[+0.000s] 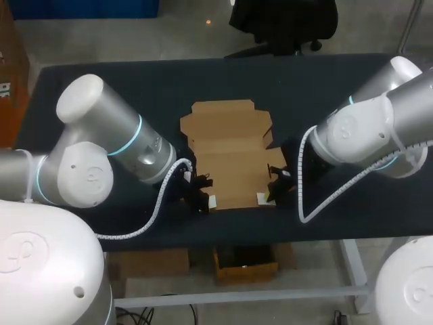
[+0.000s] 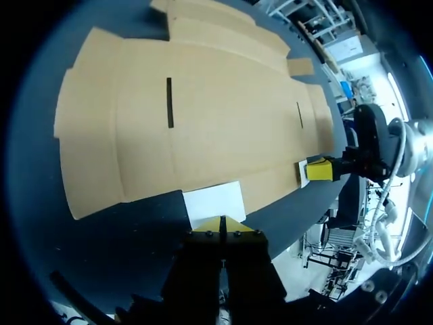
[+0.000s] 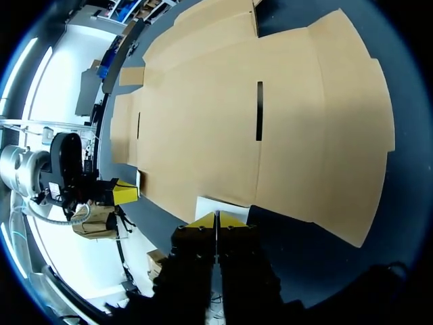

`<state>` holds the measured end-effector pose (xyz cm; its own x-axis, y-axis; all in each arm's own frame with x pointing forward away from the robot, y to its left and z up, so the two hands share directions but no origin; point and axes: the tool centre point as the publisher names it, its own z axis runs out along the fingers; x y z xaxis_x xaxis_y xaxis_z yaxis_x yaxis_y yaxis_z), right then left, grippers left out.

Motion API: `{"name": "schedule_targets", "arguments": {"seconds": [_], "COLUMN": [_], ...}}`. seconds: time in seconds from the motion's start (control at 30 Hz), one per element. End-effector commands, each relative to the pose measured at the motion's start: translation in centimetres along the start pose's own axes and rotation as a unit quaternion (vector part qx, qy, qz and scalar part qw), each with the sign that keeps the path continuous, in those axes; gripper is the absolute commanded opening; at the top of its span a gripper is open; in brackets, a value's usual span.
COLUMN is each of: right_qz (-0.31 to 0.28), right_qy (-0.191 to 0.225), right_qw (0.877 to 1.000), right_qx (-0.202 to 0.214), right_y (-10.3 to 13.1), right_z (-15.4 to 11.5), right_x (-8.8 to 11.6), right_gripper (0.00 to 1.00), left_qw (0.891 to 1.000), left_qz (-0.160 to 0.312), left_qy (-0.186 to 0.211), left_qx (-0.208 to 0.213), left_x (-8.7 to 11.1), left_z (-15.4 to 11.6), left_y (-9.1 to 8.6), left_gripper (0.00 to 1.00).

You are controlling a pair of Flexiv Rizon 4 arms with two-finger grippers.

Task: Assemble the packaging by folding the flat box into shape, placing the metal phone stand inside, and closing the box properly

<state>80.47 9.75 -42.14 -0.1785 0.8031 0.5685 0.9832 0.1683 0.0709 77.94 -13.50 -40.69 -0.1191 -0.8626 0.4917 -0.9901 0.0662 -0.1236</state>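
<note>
**Head view:** The flat cardboard box [image 1: 230,152] lies unfolded at the middle of the dark table [image 1: 135,88]. The left gripper [image 1: 201,195] sits at the box's 7 o'clock corner by the left white tab [image 1: 214,201]. The right gripper [image 1: 276,188] sits at the 5 o'clock corner by the right white tab [image 1: 262,198]. No phone stand shows.

**Left wrist view:** The left gripper [image 2: 222,225] has its tips pressed together, with nothing seen between them. The left white tab [image 2: 215,202] lies just ahead at its 12 o'clock, with the flat cardboard box [image 2: 203,115] beyond. The right gripper [image 2: 318,169] is at 2 o'clock, at the box's edge.

**Right wrist view:** The right gripper [image 3: 216,220] is likewise pressed together. The right white tab [image 3: 211,203] is at its 12 o'clock, the flat cardboard box [image 3: 257,101] is beyond, and the left gripper [image 3: 125,193] is at 10 o'clock.

The sheet looks light, thin and likely to slide. It seems stiff across the panels and should give along the scored folds. An outer flap's edge looks like the best hold, with the middle panel pinned down. A hard pinch could dent it.
</note>
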Motion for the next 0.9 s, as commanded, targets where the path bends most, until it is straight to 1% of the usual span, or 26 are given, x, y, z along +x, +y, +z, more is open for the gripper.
{"name": "schedule_targets", "arguments": {"seconds": [0.03,0.27,0.63,0.9], "right_qz": [0.0,-0.002,-0.006,-0.007], "right_qy": [-0.001,-0.005,-0.018,-0.026], "right_qw": [1.0,1.0,1.0,1.0], "right_qx": [0.004,0.007,0.011,0.005], "right_y": [0.27,0.33,0.06,-0.15], "right_z": [0.39,0.62,1.12,0.59], "right_x": [-0.11,-0.18,-0.19,0.11], "right_gripper": [0.0,0.0,0.0,0.0], "left_qw": [1.0,1.0,1.0,0.999], "left_qz": [0.0,0.0,-0.01,-0.012], "left_qy": [-0.007,-0.015,-0.023,-0.032], "left_qx": [0.004,0.008,0.007,0.01], "left_x": [0.47,0.5,-0.04,-0.15], "left_z": [0.71,1.02,1.53,1.4], "left_y": [-0.11,-0.38,-0.53,-0.44], "left_gripper": [0.0,0.0,0.0,0.0]}}
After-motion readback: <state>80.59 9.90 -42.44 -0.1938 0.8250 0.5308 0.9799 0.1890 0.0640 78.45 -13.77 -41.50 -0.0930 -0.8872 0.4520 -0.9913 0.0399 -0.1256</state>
